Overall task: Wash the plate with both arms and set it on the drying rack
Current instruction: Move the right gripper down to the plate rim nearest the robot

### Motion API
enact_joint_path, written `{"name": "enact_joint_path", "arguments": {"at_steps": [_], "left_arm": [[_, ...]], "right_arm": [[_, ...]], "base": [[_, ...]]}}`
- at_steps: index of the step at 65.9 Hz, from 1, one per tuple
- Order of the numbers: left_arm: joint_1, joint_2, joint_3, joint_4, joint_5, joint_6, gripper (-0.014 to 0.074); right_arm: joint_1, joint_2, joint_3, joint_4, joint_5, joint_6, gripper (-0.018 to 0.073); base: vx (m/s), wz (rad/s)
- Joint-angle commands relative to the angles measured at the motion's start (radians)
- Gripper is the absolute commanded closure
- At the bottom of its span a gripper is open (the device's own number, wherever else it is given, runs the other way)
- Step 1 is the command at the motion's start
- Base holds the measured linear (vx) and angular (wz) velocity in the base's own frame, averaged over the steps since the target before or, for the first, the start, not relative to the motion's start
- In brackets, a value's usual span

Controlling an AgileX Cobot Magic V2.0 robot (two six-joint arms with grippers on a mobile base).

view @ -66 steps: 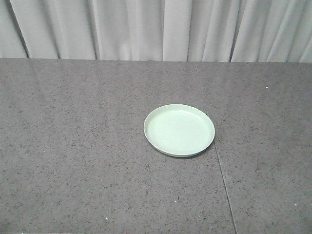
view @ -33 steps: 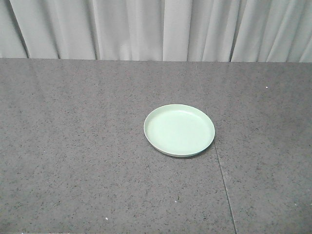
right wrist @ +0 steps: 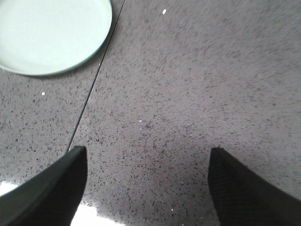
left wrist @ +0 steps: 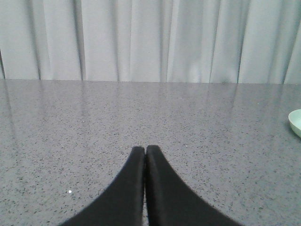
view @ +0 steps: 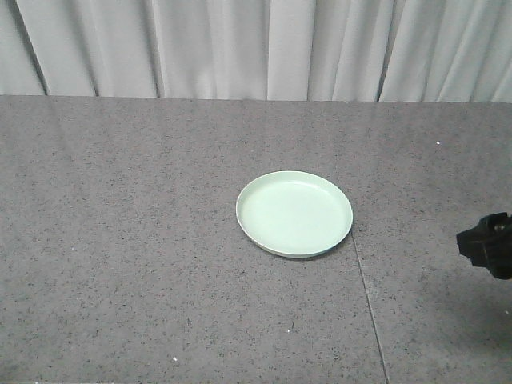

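The pale mint-green plate (view: 294, 213) lies flat on the grey speckled counter (view: 144, 240), right of centre. In the right wrist view the plate (right wrist: 47, 33) fills the upper left. My right gripper (right wrist: 148, 157) is open over bare counter, to the plate's right, and a black part of that arm (view: 490, 244) shows at the right edge of the front view. My left gripper (left wrist: 145, 149) is shut on nothing, low over the counter, with a sliver of the plate (left wrist: 296, 122) far to its right. The drying rack is out of view.
A thin seam (view: 364, 296) runs through the counter from near the plate's right edge toward the front. White curtains (view: 256, 48) hang behind the counter's far edge.
The black tip of my right arm has come into the front view at the right edge. The plate has not moved.
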Motion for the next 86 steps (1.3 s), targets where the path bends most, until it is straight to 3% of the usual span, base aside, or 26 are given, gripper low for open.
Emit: {"name": "enact_joint_path", "arguments": {"at_steps": [1, 10, 20, 33, 51, 86], "left_arm": [[-0.008, -0.015, -0.024, -0.002, -0.073, -0.012, 0.0603], [-0.008, -0.015, -0.024, -0.002, -0.073, -0.012, 0.0603], [-0.008, -0.015, -0.024, -0.002, -0.073, -0.012, 0.0603], [-0.008, -0.015, -0.024, -0.002, -0.073, -0.012, 0.0603], [-0.008, -0.015, -0.024, -0.002, -0.073, -0.012, 0.0603], [-0.008, -0.015, -0.024, -0.002, -0.073, -0.012, 0.0603]], "right_arm": [[0.009, 0.069, -0.082, 0.035, -0.023, -0.05, 0.002], [0.107, 0.181, -0.16, 0.01, -0.002, -0.054, 0.002], [0.175, 0.315, -0.266, -0.016, 0.005, 0.023, 0.002], [0.174, 0.481, -0.422, -0.017, 0.072, 0.126, 0.0062], [0.174, 0.671, -0.588, -0.001, 0.11, 0.163, 0.0118], [0.174, 0.861, -0.678, 0.076, 0.048, 0.173, 0.0166]], "base": [[0.0, 0.0], [0.0, 0.0], [0.0, 0.0], [0.0, 0.0], [0.0, 0.0], [0.0, 0.0]]}}
